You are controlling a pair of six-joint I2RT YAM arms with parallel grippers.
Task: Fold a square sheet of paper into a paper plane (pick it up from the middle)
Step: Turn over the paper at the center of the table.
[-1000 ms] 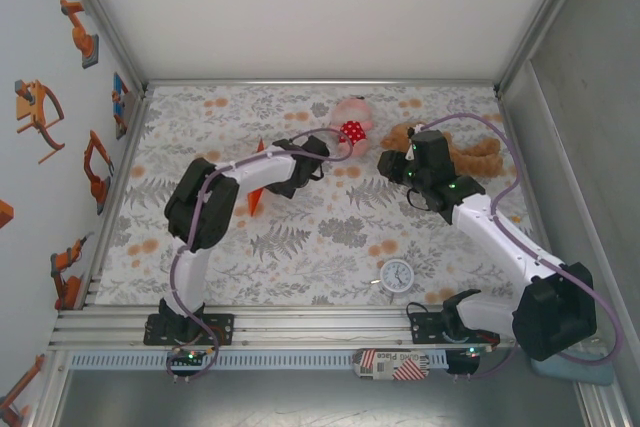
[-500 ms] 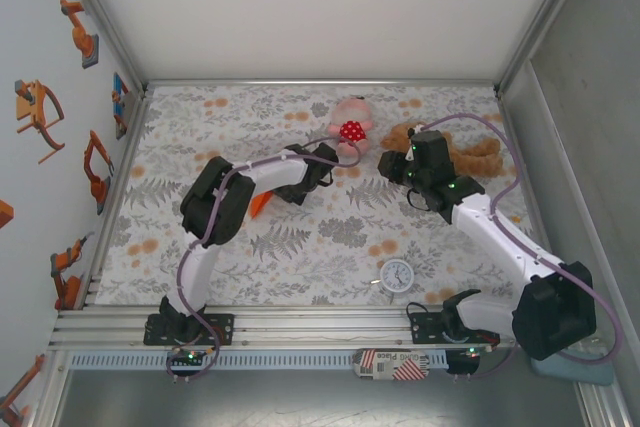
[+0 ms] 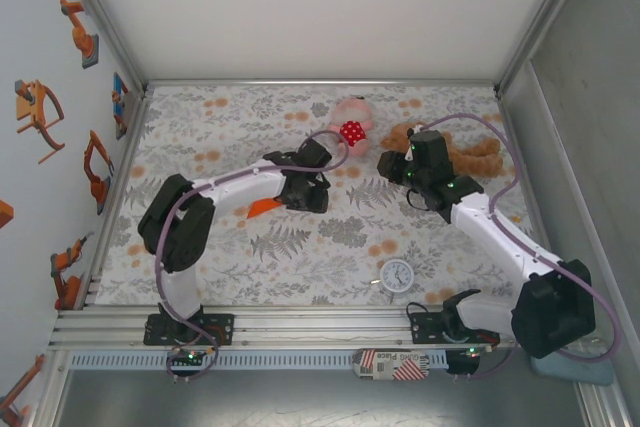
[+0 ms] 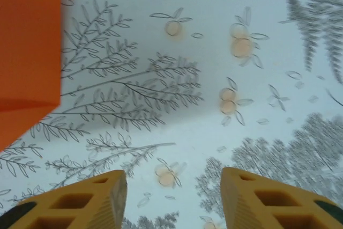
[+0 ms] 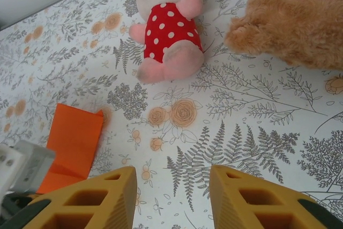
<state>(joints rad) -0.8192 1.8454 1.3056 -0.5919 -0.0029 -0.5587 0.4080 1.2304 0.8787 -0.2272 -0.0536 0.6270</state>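
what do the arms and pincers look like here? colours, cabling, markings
The left arm and right arm have white links, bulky black joint housings and a lavender cable looped along the outside. Small green lights glow near the right wrist. The left pincer and right pincer have mustard-yellow fingers with rectangular cut-out pockets.
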